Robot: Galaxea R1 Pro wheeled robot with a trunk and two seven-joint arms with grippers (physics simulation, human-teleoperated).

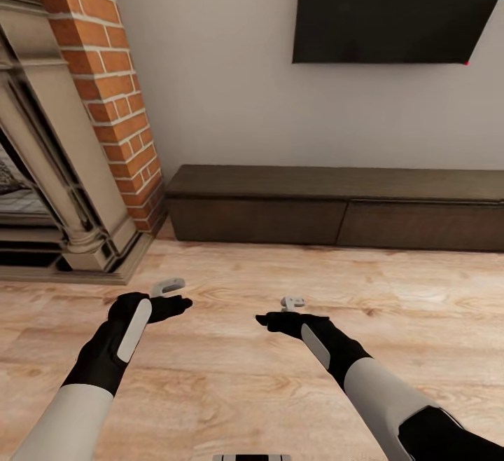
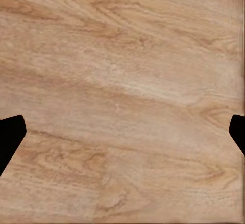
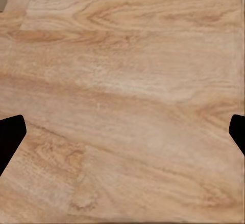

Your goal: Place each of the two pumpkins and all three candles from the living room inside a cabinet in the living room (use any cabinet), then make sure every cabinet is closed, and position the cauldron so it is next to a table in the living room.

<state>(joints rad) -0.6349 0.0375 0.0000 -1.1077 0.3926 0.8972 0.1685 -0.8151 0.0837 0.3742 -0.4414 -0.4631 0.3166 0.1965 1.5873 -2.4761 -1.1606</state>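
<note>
Bare floor [image 1: 280, 391] before closed cabinet [image 1: 336, 212]

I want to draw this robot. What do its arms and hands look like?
Each arm has a smooth white sleeve lower down, then turns black toward the wrist, like a glove. A pale grey oval strip runs along the black part. The left gripper and right gripper are black, with small, light grey pieces beside them. Up close, the fingertips look plain black with angled corners. No cables show.

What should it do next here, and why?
Probably turn away to look for the items: both the left gripper and the right gripper hang open and empty over bare wood floor, and the low dark cabinet ahead looks closed.
</note>
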